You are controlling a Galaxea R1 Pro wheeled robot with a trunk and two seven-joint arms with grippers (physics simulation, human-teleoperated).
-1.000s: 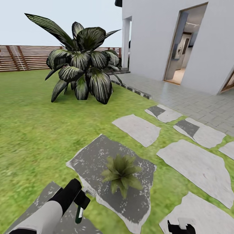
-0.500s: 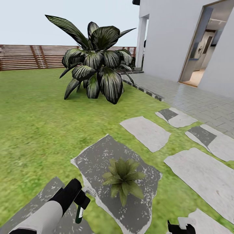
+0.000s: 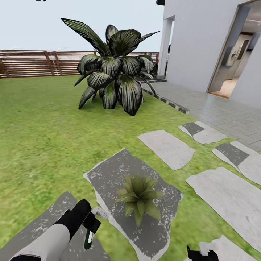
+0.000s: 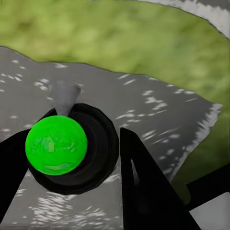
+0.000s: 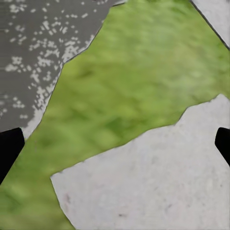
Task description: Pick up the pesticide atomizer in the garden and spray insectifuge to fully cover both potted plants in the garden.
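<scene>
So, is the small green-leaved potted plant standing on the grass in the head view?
No, the small green-leaved potted plant stands on a dark grey speckled paving stone, with green lawn around that stone.

Left arm (image 3: 47, 241): pale grey, smooth cylindrical forearm shell, passing into a matte black tapered wrist section. Left gripper (image 3: 91, 224): black, blocky, with a small light grey fitting beside it. Fingers (image 4: 148, 187) in left wrist view: flat, black, wedge-shaped, one with a narrow slot along its face. Right gripper (image 3: 201, 253): black, angular body with notched upper outline. Fingertips (image 5: 8, 148) in right wrist view: plain black, no markings. No cables, screws or lettering discernible.
</scene>
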